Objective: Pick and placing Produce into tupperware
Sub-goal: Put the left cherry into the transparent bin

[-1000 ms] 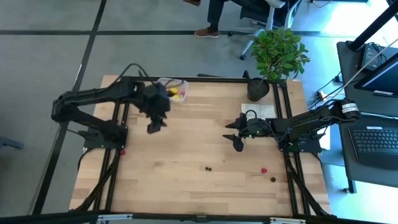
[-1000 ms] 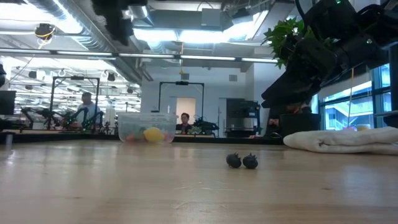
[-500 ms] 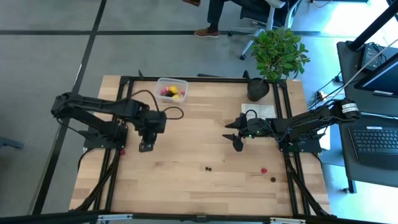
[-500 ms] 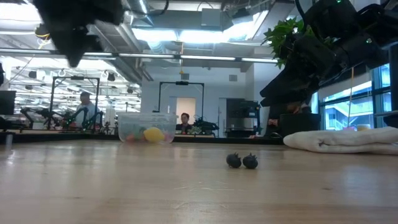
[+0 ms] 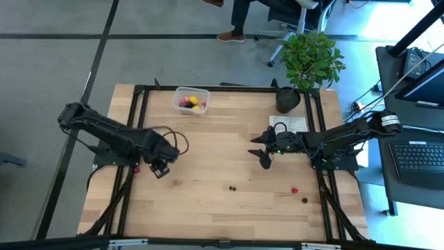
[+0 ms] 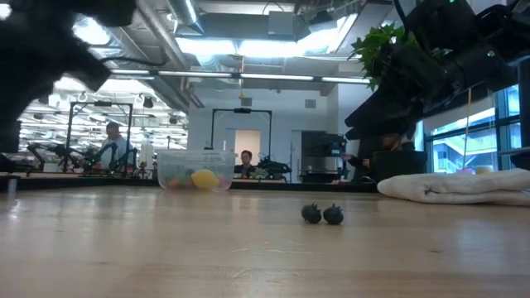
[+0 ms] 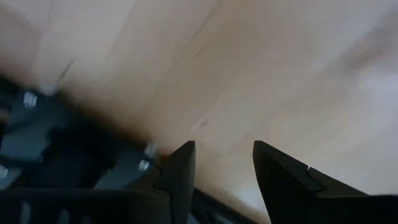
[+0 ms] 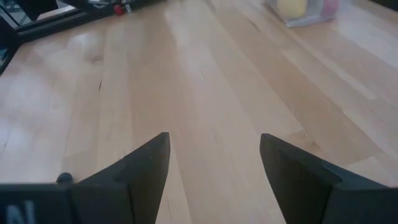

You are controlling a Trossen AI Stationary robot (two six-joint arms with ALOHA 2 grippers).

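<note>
high: wood table (image 5: 208, 201), tupperware (image 5: 191, 100) at far edge holding produce, left gripper (image 5: 161, 169) empty | low: two dark berries (image 6: 322, 214), cloth (image 6: 451, 185), office room behind | wrists: left fingers (image 7: 180, 171) parted, right gripper (image 8: 214, 168) spread wide, empty

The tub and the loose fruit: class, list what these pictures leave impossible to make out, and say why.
- Tub contents: the high view shows them too small to count; in the low view the misty wall blurs them.
- Red piece and dark berries: too small in the high view to name.
- Left hand: dark blur at the low view's edge.
- Cloth: cut off by the low view's edge.
</note>
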